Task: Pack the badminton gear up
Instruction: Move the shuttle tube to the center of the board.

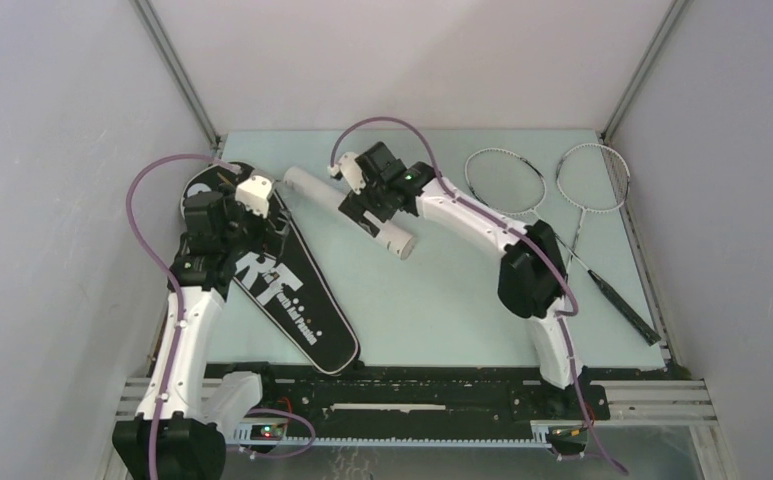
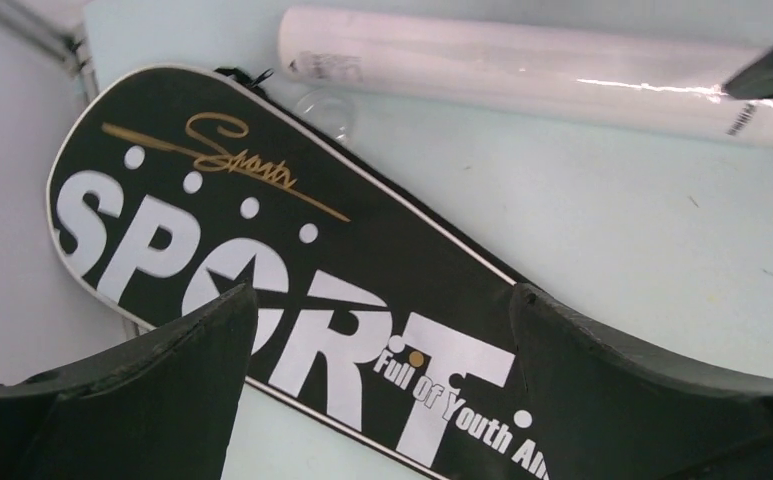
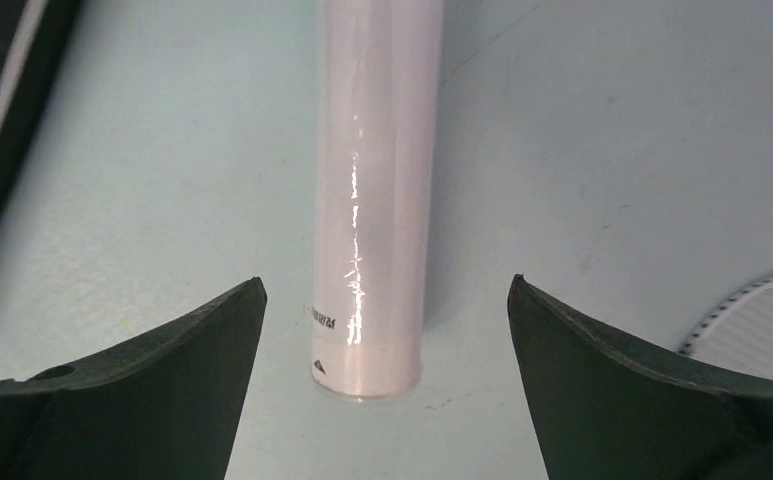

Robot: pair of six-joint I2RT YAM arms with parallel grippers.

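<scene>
A long white tube (image 3: 377,200), smooth and glossy, lies flat on the pale green table (image 1: 442,300) between a black racquet-shaped bag (image 2: 262,260) lettered SPORT on the left and two thin silver racquets (image 1: 507,180) on the right; no shuttlecocks show. The right gripper (image 3: 386,283) hangs over the tube near one end, jaws wide on either side and gripping nothing; the left gripper (image 2: 382,290) hovers wide open and empty over the bag. The tube looks light, stiff and slippery, likely to roll, so best pinched across its middle; the bag looks soft and floppy
</scene>
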